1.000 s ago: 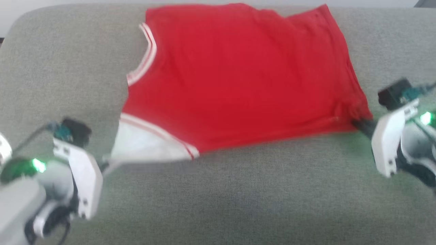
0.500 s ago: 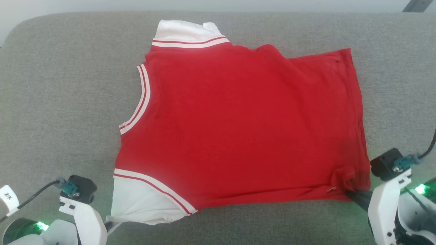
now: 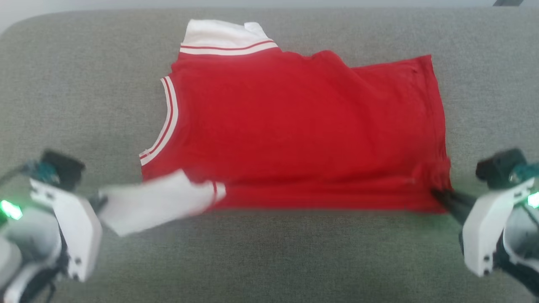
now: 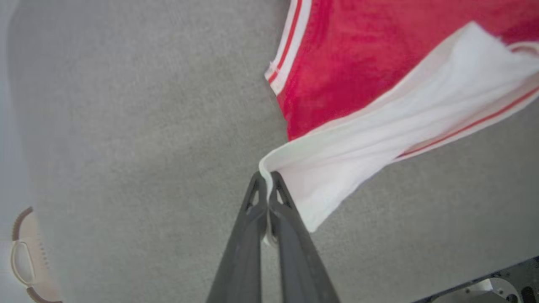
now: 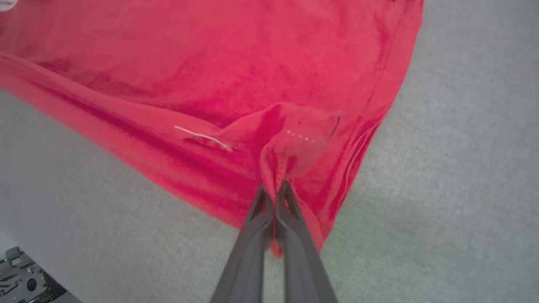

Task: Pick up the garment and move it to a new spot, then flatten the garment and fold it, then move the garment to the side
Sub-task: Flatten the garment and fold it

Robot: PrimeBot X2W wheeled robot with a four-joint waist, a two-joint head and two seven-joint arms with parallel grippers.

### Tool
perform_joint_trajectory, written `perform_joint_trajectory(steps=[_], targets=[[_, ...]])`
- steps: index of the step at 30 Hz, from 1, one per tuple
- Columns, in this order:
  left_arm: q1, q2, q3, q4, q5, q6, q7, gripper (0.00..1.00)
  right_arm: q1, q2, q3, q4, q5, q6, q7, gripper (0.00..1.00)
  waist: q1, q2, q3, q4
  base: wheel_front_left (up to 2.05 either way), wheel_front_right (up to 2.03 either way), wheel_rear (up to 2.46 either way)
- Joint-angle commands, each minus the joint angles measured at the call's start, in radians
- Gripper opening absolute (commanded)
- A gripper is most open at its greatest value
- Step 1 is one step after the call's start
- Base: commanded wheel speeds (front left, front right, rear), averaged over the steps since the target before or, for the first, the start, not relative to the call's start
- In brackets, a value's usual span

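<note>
The garment [image 3: 294, 130], a red shirt with white sleeves and red-and-white striped trim, lies spread on a grey cushioned surface [image 3: 269, 256]. My left gripper [image 3: 99, 201] is shut on the edge of the near white sleeve [image 3: 156, 206], which is lifted and pulled out to the left; in the left wrist view the gripper [image 4: 266, 179] pinches the sleeve's white hem [image 4: 379, 139]. My right gripper [image 3: 438, 195] is shut on the near right hem corner; the right wrist view shows the gripper [image 5: 273, 187] pinching bunched red fabric [image 5: 252, 84]. The near edge hangs raised off the surface.
The grey surface has open room in front of the garment and on both sides. Its back edge [image 3: 105, 10] runs along the top of the head view. A pale rounded object [image 4: 25, 256] sits at the left wrist view's lower left.
Both grippers have risen with the garment's near edge, and the right one has also moved over the surface. The near sleeve is now lifted and stretched leftward. The head camera has shifted too.
</note>
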Motion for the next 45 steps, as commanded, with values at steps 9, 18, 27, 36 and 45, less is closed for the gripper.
perform_joint_trajectory(steps=[9,18,27,36,45], targets=[[-0.259,-0.102,0.02,0.184,0.116,-0.152,0.032,0.0,-0.217,0.007,0.024,0.105,-0.046,-0.001,-0.046,0.0,0.0,-0.0001,0.059,-0.007,0.0,0.0,0.0],[-0.407,-0.289,-0.031,0.499,0.137,-0.312,0.043,0.0,-0.367,0.031,0.106,0.285,-0.045,0.0,-0.105,0.0,0.0,-0.0001,0.12,-0.018,0.0,0.0,0.0],[-0.451,-0.418,-0.066,0.773,0.081,-0.418,0.091,0.22,-0.448,0.05,0.172,0.429,-0.02,0.0,-0.112,0.0,0.0,-0.0001,0.134,-0.022,0.0,0.0,0.0],[-0.51,-0.448,-0.034,0.864,0.04,-0.444,0.084,1.0,-0.505,0.056,0.169,0.474,-0.006,0.0,-0.133,1.0,0.0,-0.0001,0.1,-0.016,0.0,0.0,0.0],[-0.438,-0.386,-0.006,0.755,0.008,-0.387,0.065,1.0,-0.447,0.059,0.063,0.376,-0.058,0.0,-0.259,1.0,0.0,-0.0001,0.056,0.005,0.0,0.0,0.0]])
